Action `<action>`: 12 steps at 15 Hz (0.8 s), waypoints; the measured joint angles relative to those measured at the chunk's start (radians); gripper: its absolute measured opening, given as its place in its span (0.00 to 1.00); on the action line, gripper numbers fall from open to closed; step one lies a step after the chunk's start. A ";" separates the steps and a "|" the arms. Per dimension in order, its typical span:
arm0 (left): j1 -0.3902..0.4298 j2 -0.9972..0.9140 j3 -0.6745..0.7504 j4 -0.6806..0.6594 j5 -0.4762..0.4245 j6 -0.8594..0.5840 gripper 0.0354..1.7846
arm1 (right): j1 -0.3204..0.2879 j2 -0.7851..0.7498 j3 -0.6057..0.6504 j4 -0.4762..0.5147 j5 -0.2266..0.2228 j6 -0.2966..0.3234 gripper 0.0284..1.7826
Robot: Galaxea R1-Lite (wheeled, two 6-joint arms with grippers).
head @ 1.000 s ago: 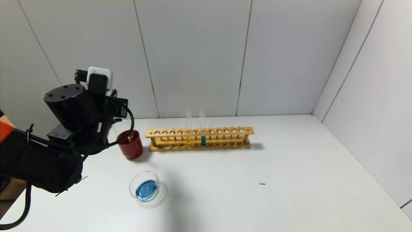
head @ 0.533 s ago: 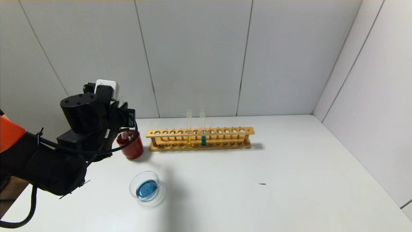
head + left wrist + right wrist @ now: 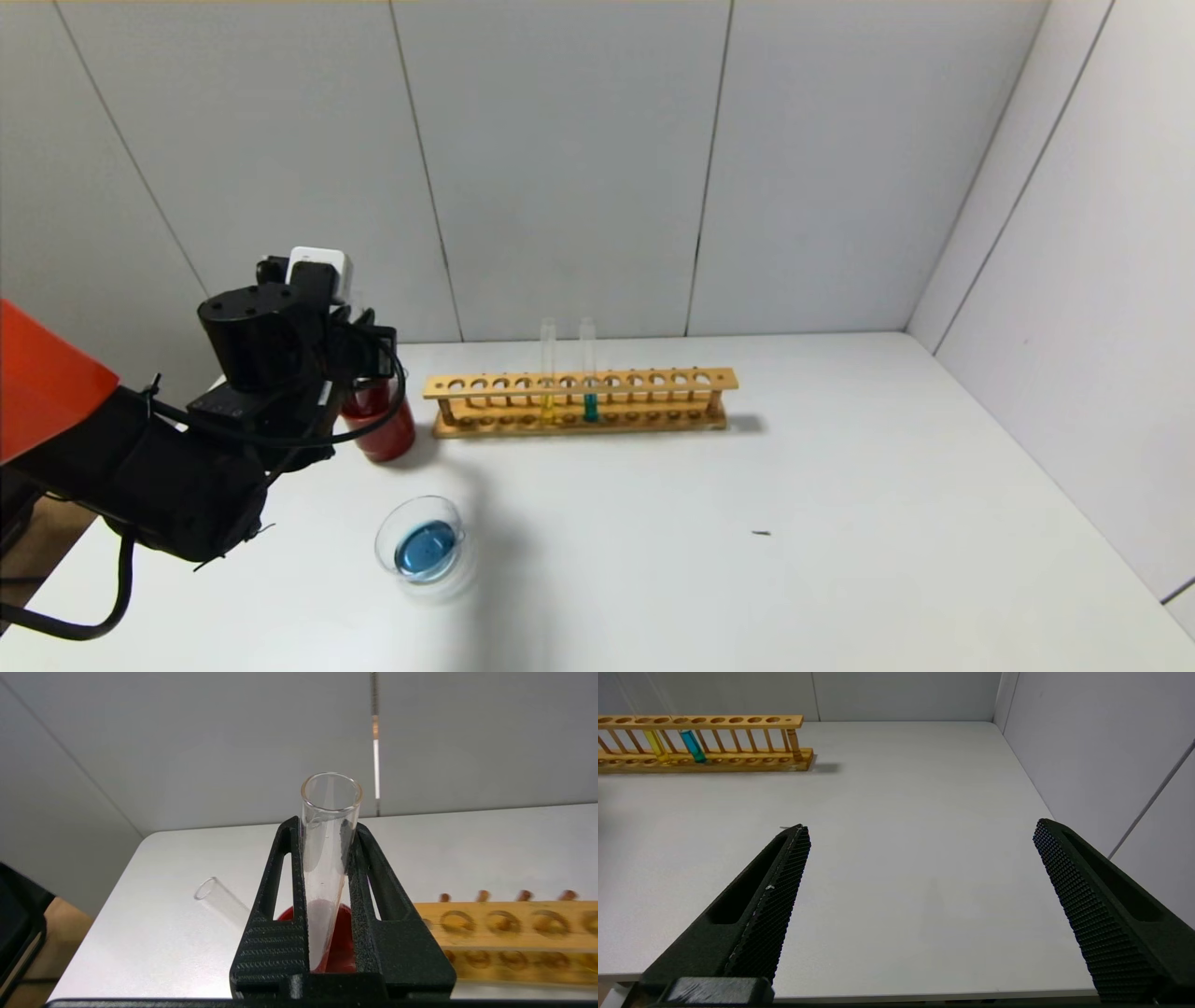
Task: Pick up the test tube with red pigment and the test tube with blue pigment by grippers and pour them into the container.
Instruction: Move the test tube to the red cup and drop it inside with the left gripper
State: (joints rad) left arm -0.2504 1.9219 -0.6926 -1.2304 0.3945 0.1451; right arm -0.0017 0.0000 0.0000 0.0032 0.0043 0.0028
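My left arm has come down since a second ago, so my left gripper (image 3: 366, 347) now hangs over the red cup (image 3: 381, 427) and covers its rim. The head view hides what I carry; the left wrist view shows my fingers (image 3: 280, 877) clamped tight on a clear test tube (image 3: 327, 858), mouth up, a pinkish film at its bottom, with the cup directly beneath. That view also shows a second, empty tube (image 3: 219, 899) leaning out of the cup beside my gripper. The container (image 3: 422, 549), holding blue liquid, sits nearer me than the gripper. The rack (image 3: 579, 401) stands to its right. My right gripper (image 3: 920, 868) hangs wide apart, holding nothing.
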 joint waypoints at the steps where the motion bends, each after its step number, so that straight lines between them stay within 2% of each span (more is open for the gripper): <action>1: 0.008 0.010 0.000 -0.010 -0.002 0.000 0.15 | 0.000 0.000 0.000 0.000 0.000 0.000 0.98; 12: 0.047 0.129 0.005 -0.123 -0.056 -0.043 0.15 | 0.000 0.000 0.000 0.000 0.000 0.000 0.98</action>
State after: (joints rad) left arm -0.2034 2.0504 -0.6879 -1.3536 0.3381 0.1023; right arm -0.0017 0.0000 0.0000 0.0032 0.0043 0.0028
